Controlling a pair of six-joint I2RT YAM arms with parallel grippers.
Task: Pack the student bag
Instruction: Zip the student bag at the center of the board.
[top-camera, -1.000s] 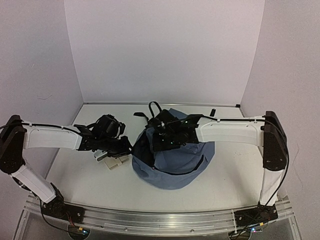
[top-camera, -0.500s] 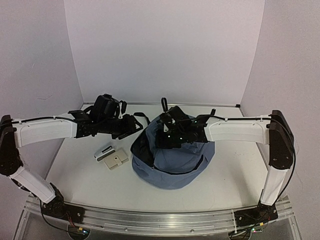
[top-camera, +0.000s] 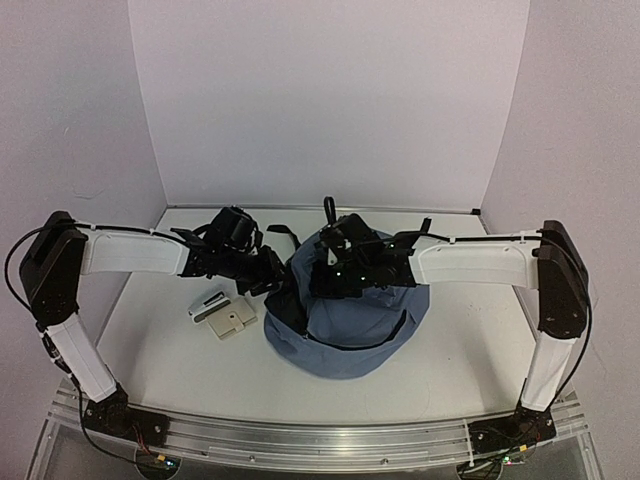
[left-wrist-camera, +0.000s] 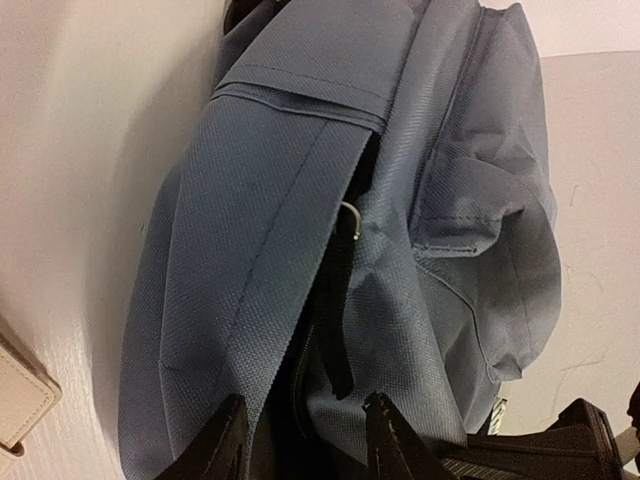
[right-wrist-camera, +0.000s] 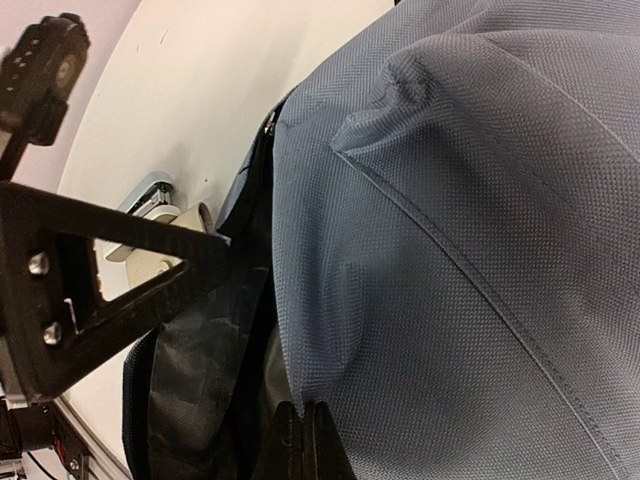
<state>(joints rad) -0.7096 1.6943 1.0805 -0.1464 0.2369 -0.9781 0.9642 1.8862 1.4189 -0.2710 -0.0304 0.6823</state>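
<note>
Just beside the left hand (top-camera: 268, 280), a beige pouch (top-camera: 232, 322) and a small silver stapler (top-camera: 207, 304) lie on the desk (top-camera: 150, 350), neither packed yet. That hand is partly open and empty, its fingers (left-wrist-camera: 232, 440) straddling the zip edge of the bag (left-wrist-camera: 270, 250), which slumps just ahead of it, between both hands. It could snag the zip pull (left-wrist-camera: 350, 218) or drag the rim shut. The right hand (right-wrist-camera: 302, 438) is pinched tight on a fold of the rim; thin fabric might slip free and the mouth collapse. The arms look close enough to knock together.
</note>
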